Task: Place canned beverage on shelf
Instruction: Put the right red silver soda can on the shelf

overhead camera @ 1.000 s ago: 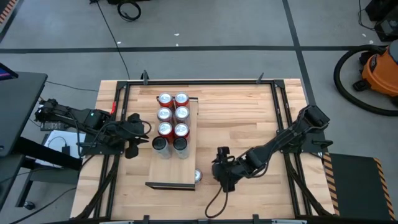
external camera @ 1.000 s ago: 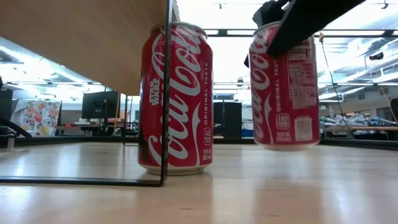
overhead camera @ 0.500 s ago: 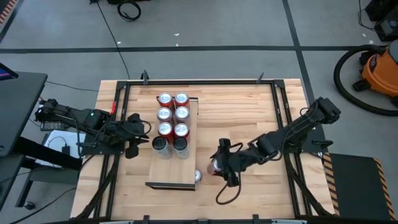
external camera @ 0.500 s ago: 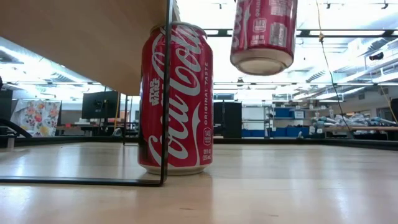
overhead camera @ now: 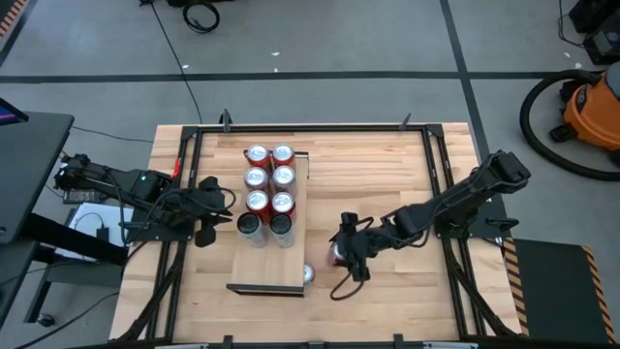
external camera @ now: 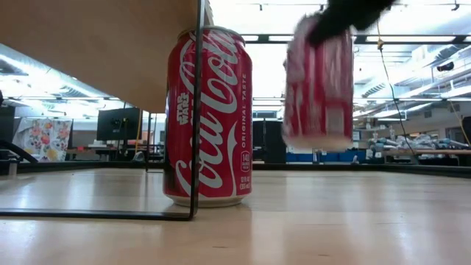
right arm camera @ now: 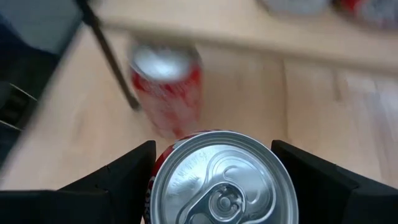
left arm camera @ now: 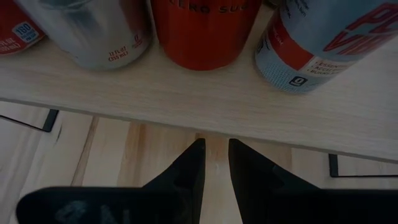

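My right gripper [overhead camera: 339, 254] is shut on a red Coca-Cola can [overhead camera: 334, 257], held in the air to the right of the shelf [overhead camera: 266, 267]. The held can shows blurred in the low view [external camera: 318, 88]. The shelf is a pale board on thin black wire legs [external camera: 197, 110]. Several cans [overhead camera: 269, 189] stand in two rows on its far half. Another red can [external camera: 208, 118] stands upright on the tabletop at the shelf's near right corner [overhead camera: 308, 274]. My left gripper [overhead camera: 221, 204] waits shut at the shelf's left side [left arm camera: 186, 93]. My right gripper pinches the can's side wall just below the top rim [right arm camera: 163, 163] between its two fingers [right arm camera: 121, 177], one on each side. The fingers come from above, slanting in from the table's right. The can hangs upright, its bottom [external camera: 318, 143] clear of the tabletop.
A black metal frame [overhead camera: 441, 184] runs along the table's edges. Bare tabletop [overhead camera: 378, 184] lies between the shelf and the right arm. The shelf's near half is bare board. An orange vacuum [overhead camera: 591, 107] stands on the floor beyond the right edge.
My right gripper has lifted the red can from just above the tabletop high up, then come partly down again. It has shifted slightly toward the far edge. The can stays upright in the hold.
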